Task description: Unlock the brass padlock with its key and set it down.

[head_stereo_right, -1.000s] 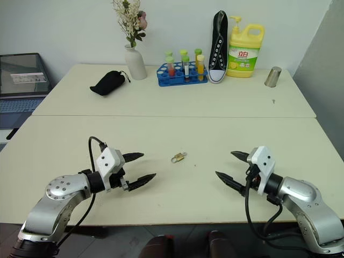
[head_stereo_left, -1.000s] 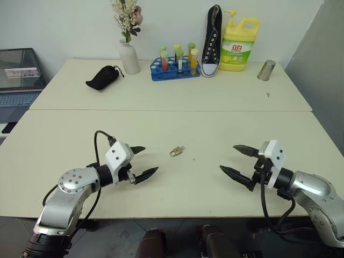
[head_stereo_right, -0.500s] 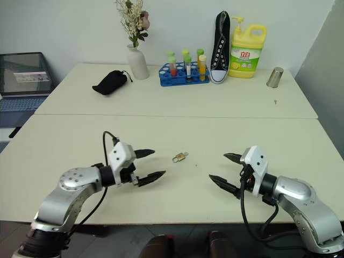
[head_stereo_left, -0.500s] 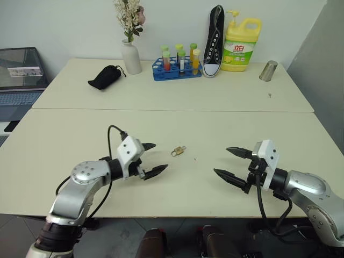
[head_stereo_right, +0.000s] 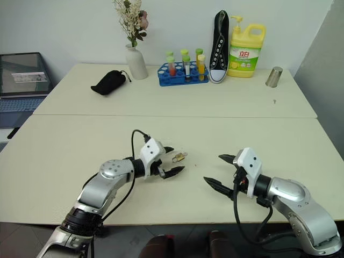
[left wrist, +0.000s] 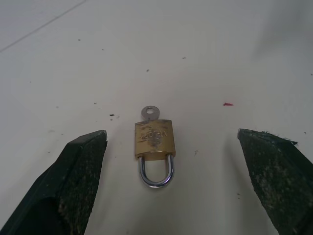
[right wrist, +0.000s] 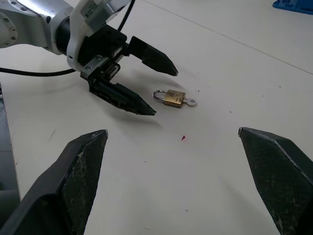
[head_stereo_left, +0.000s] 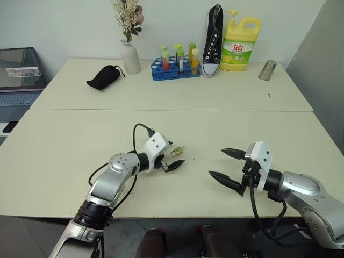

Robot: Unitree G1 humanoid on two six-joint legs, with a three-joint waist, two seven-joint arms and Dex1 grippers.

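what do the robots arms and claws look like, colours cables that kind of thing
Both arms are silver-grey metal with rounded joint housings. Each ends in a white block carrying a claw, left claw and right claw, with two black, tapered, pointed fingers of rough texture. A black cable loops from each wrist back along the arm.

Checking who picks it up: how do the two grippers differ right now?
The left gripper sits right at the padlock, fingers either side of its shackle end; the right gripper hangs well away from it. The left points toward the padlock; the right toward the table's middle. Both are open and empty.
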